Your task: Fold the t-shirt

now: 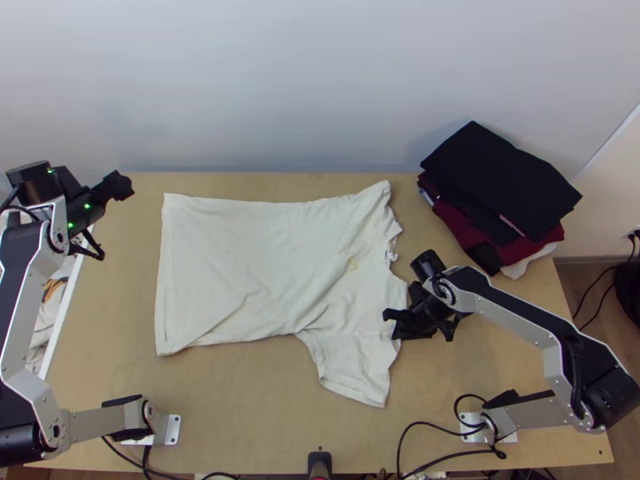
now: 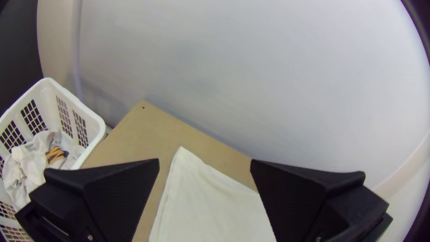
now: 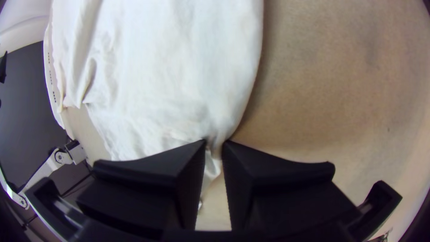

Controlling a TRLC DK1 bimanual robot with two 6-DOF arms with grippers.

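"White, that T-shirt (image 1: pixel 248 264) — how does it lie?"

"Mostly flat along the middle of the light wooden table (image 1: pixel 240 416), hem (image 1: pixel 166 280) towards the left, neck opening (image 1: pixel 391 254) towards the right. One short sleeve (image 1: pixel 352 372) sticks out at the near side, and a few creases cross the body. There's a small yellowish mark (image 1: pixel 352 262) nearer the neck."

"And the right end effector (image 1: pixel 395 318)?"

"Down at the shoulder end, just beside that sleeve. Its fingers (image 3: pixel 190 166) are closed on a bit of the T-shirt's edge, the cloth pinched between them."

"The left one?"

"The left end effector (image 1: pixel 122 186) hangs near the table's far left corner, nothing in it — wide open, T-shirt beyond its fingers in the wrist view."

"What else is around?"

"A stack of folded clothes (image 1: pixel 500 180) at the far right corner: black on top, maroon (image 1: pixel 460 226) under it, something white (image 1: pixel 528 261) at the bottom. Beside the table's left edge, a white plastic laundry basket (image 2: pixel 92 117) holds rumpled pale clothes (image 2: pixel 33 166)."
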